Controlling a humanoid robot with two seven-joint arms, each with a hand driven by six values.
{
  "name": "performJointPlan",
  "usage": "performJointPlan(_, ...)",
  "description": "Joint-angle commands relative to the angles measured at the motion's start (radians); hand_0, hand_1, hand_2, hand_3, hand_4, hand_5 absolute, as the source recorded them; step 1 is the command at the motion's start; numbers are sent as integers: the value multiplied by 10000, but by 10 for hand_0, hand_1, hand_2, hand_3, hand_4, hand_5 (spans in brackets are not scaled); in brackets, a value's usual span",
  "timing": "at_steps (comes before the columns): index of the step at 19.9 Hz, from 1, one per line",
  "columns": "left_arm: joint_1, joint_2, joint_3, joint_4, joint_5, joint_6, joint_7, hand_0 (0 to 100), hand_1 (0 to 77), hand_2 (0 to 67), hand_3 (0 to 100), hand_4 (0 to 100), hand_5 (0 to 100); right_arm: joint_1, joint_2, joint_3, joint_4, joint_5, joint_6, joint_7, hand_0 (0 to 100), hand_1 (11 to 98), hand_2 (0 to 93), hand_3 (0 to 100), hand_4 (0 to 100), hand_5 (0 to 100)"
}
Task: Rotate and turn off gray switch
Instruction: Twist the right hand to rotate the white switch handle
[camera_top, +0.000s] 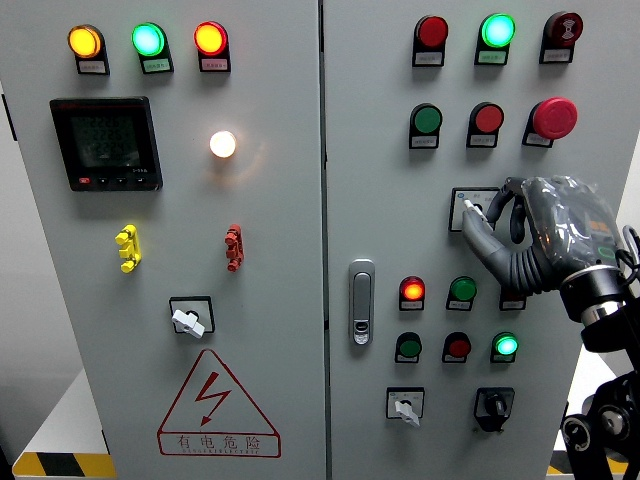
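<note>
While reaching in from the right, pinches right robot hand (500, 222) fingers (484, 236) tight on the gray switch (470, 209), high on the gray cabinet's right door (380, 200), under the round buttons.

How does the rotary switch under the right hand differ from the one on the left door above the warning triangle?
The right-door gray switch is pinched by the right hand and mostly covered; the left-door switch is untouched and fully visible. The first sits mid-height among pushbuttons; the second sits low, with its knob pointing down-right. Both have a square plate with a pale knob.
</note>
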Motion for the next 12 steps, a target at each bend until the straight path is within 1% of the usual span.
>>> performJointPlan(1, 0, 0, 0, 0, -5, 0, 0, 890, 0, 134, 187, 82, 109, 9, -9, 0, 0, -1, 0, -47, 570, 334, 661, 937, 1000, 1000)
performJointPlan(7, 0, 0, 0, 0, 11, 0, 0, 890, 0, 133, 187, 82, 109, 9, -9, -123, 0, -16, 0, -154, 616, 332, 666, 938, 1000, 1000)
performJointPlan(8, 0, 0, -15, 0, 11, 0, 0, 890, 0, 133, 187, 82, 109, 9, 6, -123, 0, -16, 0, -154, 623, 331, 667, 938, 1000, 1000)
performJointPlan(9, 0, 0, 0, 0, -5, 0, 0, 890, 0, 133, 187, 82, 109, 9, -9, -123, 0, -16, 0, -154, 626, 330, 667, 938, 1000, 1000)
performJointPlan(12, 0, 0, -15, 0, 10, 0, 0, 890, 0, 133, 187, 82, 109, 9, -9, -184, 0, -16, 0, -216, 640, 330, 669, 939, 1000, 1000)
